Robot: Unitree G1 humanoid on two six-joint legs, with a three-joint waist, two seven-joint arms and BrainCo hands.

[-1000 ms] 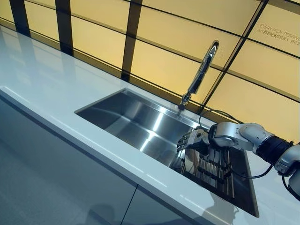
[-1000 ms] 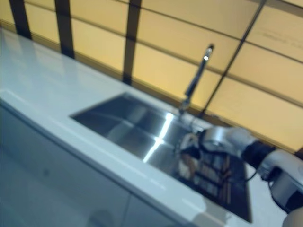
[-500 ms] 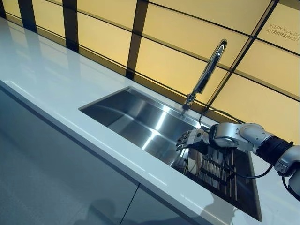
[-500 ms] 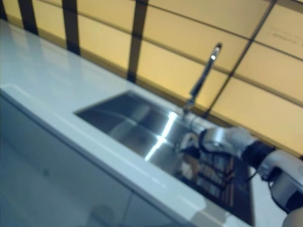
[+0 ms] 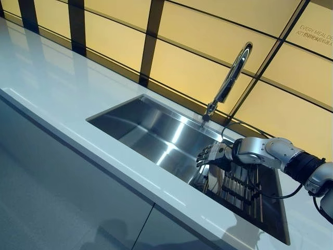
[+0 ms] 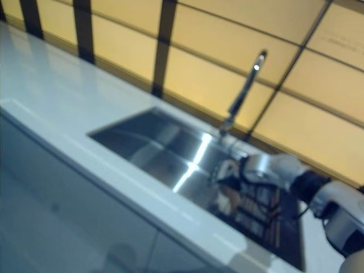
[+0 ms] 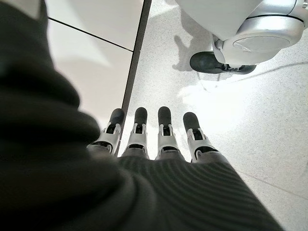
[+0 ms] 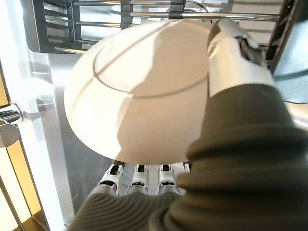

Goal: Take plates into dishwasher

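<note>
**Round plate standing in the sink rack**

A smooth, round, off-white plate [image 8: 139, 96] is within the open right robot hand [image 5: 212, 155], thumb over its face and fingers [image 8: 137, 175] behind its rim, in the dark slatted rack [image 5: 242, 190] in the steel sink [image 5: 151, 130]. Open basin is seen leftward. The glossy white table [image 5: 57, 99] and curved faucet [image 5: 229, 78] lie beyond. The left robot hand [image 7: 159, 139] hangs straight-fingered over speckled floor [image 7: 269, 120].

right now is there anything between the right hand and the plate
No. In the right wrist view the right hand is still open around the plate, thumb on its face and fingers under its rim, above the dark rack.
</note>
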